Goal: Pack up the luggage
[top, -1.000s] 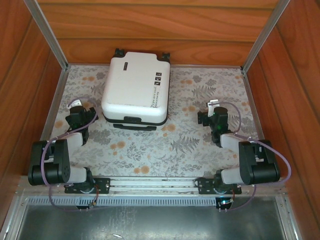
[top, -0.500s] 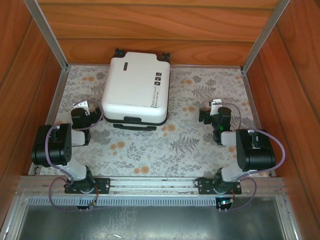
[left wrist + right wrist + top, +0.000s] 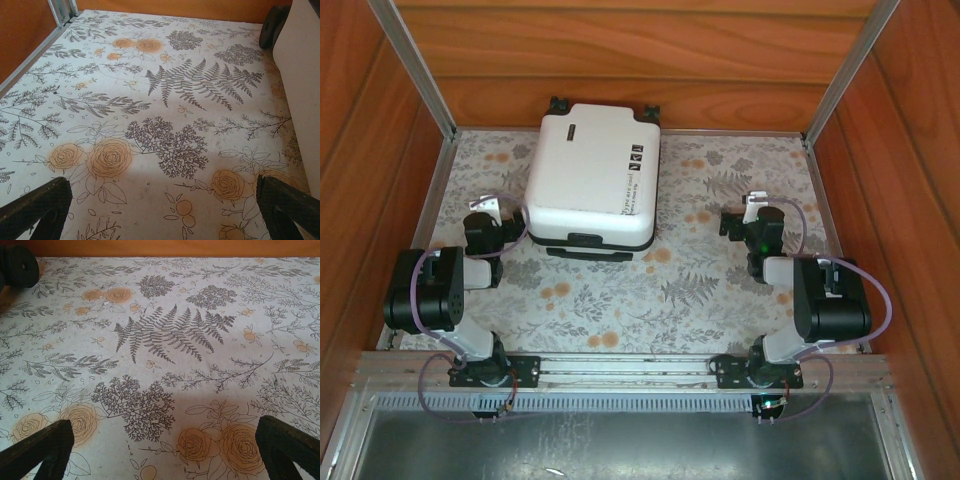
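The right gripper (image 3: 160,452) is wide open, and its two dark fingers (image 3: 37,450) stand at the bottom corners. Below them lies the table cover (image 3: 165,335), printed with grey ferns and orange roses. A black wheel (image 3: 22,265) rests at the top left, near the orange wall (image 3: 175,247).

Small black label marks on the luggage (image 3: 592,175), too small to read
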`<state>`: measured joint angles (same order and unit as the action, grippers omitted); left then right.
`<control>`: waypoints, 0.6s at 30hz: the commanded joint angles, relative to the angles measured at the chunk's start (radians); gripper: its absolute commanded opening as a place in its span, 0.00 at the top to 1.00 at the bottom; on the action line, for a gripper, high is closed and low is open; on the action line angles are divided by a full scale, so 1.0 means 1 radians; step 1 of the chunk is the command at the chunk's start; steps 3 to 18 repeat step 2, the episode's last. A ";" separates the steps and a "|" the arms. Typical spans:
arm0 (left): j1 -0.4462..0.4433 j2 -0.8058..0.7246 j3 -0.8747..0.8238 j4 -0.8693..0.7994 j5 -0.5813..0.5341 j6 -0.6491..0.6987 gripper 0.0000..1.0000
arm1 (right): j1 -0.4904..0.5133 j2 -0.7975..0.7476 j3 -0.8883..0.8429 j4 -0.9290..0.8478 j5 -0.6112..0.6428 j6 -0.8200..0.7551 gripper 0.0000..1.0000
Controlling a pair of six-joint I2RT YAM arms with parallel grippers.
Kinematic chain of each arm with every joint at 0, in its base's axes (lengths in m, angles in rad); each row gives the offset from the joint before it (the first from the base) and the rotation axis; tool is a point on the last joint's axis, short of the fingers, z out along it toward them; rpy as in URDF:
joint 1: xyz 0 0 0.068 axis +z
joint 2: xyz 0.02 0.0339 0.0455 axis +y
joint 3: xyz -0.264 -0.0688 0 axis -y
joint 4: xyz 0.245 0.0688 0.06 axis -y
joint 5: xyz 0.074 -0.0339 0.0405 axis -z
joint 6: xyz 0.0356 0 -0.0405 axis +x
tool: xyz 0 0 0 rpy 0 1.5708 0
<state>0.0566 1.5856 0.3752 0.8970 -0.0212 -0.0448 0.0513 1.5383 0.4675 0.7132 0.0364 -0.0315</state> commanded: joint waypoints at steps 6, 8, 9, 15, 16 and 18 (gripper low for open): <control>-0.006 -0.004 0.021 0.004 0.012 0.018 0.00 | -0.003 -0.011 -0.005 0.016 0.013 -0.001 0.01; -0.006 -0.004 0.021 0.004 0.012 0.018 0.00 | -0.003 -0.011 -0.005 0.016 0.013 -0.001 0.01; -0.006 -0.004 0.021 0.004 0.012 0.018 0.00 | -0.003 -0.011 -0.005 0.016 0.013 -0.001 0.01; -0.006 -0.004 0.021 0.004 0.012 0.018 0.00 | -0.003 -0.011 -0.005 0.016 0.013 -0.001 0.01; -0.006 -0.004 0.021 0.004 0.012 0.018 0.00 | -0.003 -0.011 -0.005 0.016 0.013 -0.001 0.01; -0.006 -0.004 0.021 0.004 0.012 0.018 0.00 | -0.003 -0.011 -0.005 0.016 0.013 -0.001 0.01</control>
